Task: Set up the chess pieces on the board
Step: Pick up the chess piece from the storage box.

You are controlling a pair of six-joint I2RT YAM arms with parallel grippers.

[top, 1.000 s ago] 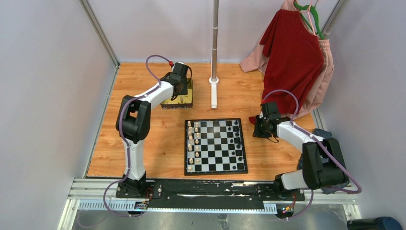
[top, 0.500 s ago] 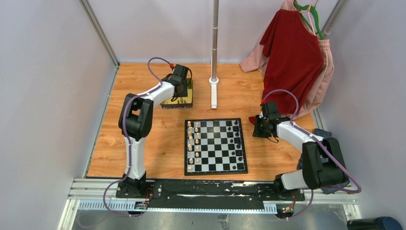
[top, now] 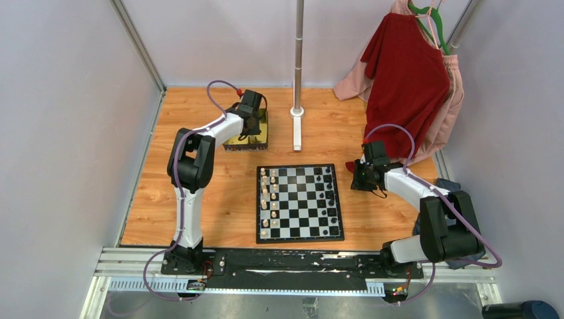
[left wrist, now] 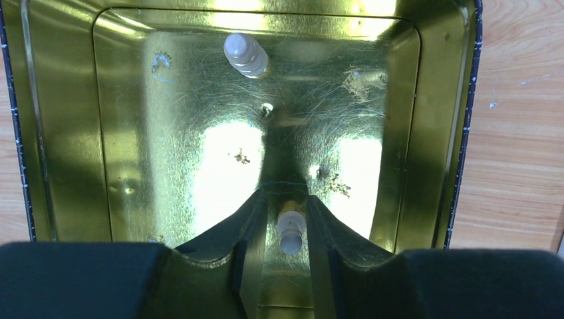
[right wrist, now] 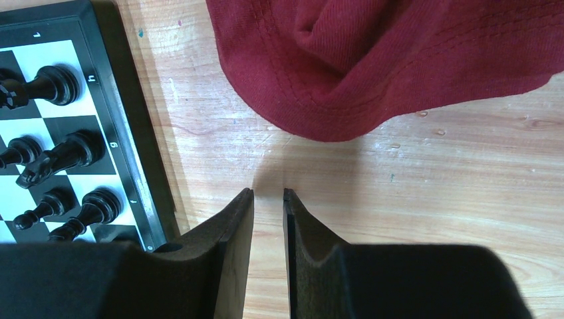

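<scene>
The black-and-white checked chessboard [top: 299, 237] lies at the middle of the table. Pale cream chessmen [top: 265, 199] line its left files and black chessmen [top: 330, 199] its right. The left wrist view and the top external view both show inside the gold metal tin [left wrist: 60, 133]. One cream pawn [left wrist: 290, 229] sits between the close-set jaws of the down-reaching left gripper [left wrist: 286, 197]; whether they touch it cannot be told. The right gripper [right wrist: 268, 193] hovers low beside the board, slightly apart and empty.

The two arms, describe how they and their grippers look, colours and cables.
Both the left arm and right arm have white links between bulky black joints, with a purple cable looping along each. The left gripper and right gripper are black, each with two fingers tapering to slim tips.
</scene>
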